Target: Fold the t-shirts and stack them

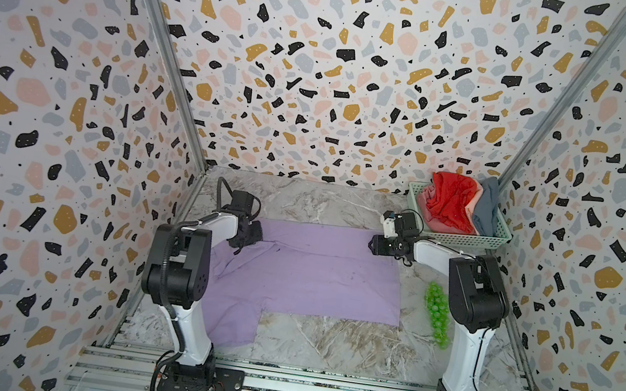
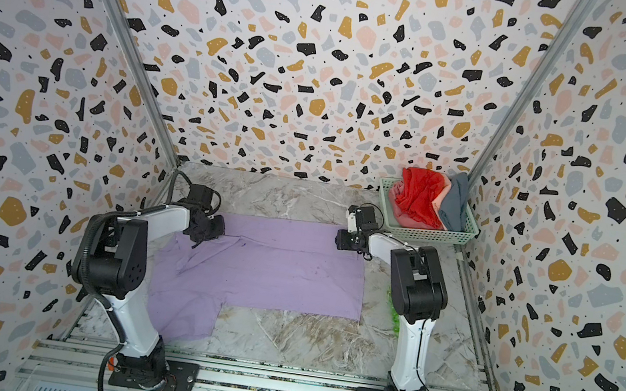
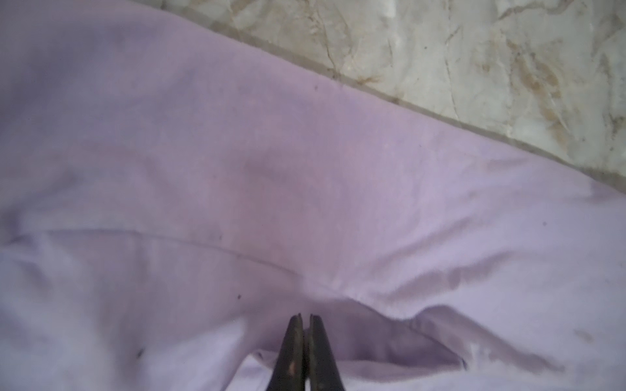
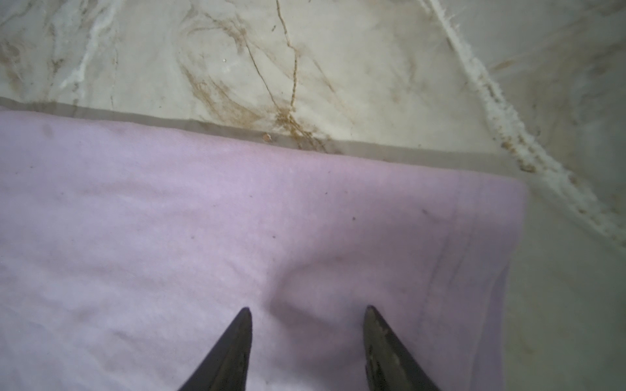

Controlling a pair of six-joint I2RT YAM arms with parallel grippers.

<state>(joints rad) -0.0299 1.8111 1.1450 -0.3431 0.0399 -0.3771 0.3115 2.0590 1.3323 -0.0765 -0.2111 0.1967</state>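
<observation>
- Shirt [image 1: 307,275], lavender, lies spread on the table [image 1: 323,341] between both arms.
- Left pincer [image 3: 306,318] is clamped shut, seemingly nipping a fold near the far left edge.
- Right pincer [image 4: 308,309] gapes open over the far right corner.
- Soft, light, limp cloth: I'd pinch both far corners together, or it sags.
</observation>
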